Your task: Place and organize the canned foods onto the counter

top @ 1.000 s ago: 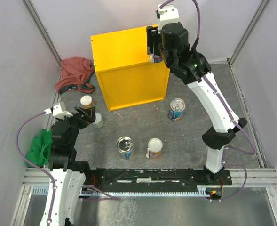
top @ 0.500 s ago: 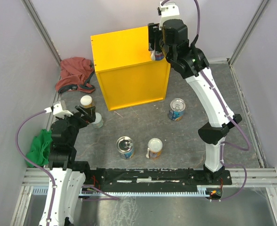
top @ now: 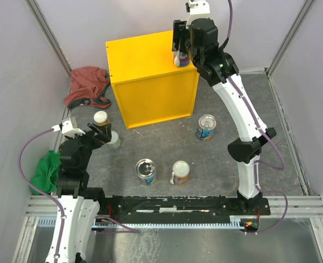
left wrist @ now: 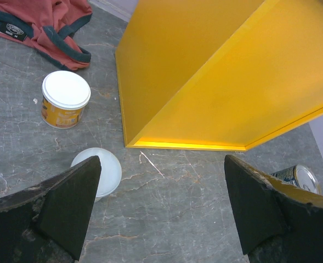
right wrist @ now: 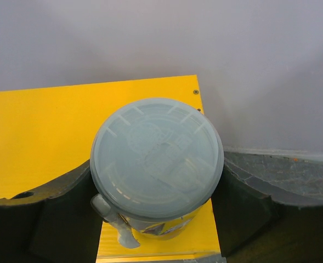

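— Right claw (right wrist: 157, 216) clamped on what?
— On a white-lidded can (right wrist: 157, 159), upright. I see the yellow box (right wrist: 40, 137) directly beneath it, near one corner. Touching? I can't tell.

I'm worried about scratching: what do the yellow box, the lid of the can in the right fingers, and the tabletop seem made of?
Yellow box: probably painted wood or board, matte and evenly coloured, with small screw heads near edges. Lid of the can: likely plastic, translucent greyish, with moulded ridges and a tab. Tabletop: grey marbled, matte sheet; material unclear.
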Controlling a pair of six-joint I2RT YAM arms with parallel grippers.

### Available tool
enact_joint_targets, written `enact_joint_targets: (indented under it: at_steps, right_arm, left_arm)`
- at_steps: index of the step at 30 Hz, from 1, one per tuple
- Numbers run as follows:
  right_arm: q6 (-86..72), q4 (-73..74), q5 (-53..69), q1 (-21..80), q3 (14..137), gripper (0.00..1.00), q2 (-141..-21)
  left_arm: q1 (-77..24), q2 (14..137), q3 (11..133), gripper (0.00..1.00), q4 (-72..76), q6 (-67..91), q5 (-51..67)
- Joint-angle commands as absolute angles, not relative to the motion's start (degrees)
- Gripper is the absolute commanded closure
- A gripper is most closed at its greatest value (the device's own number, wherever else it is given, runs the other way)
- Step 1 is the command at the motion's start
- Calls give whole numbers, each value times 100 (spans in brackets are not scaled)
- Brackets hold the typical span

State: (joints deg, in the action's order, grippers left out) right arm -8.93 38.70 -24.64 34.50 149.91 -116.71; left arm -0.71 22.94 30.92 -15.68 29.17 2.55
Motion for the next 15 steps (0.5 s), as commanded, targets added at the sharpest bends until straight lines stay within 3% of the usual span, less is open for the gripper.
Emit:
enact_joint_targets:
  at_steps: [1, 15]
  right_arm:
    - [-1014, 2892, -2207, 3337, 15161, 94, -11718]
    - [-921, 2100, -1977, 3112, 15243, 89, -12450]
  left_arm:
    - [-53, 2284, 3197, 1, -1242, 2762, 181]
    - [-52, 2380, 2906, 2, -932, 2819, 88]
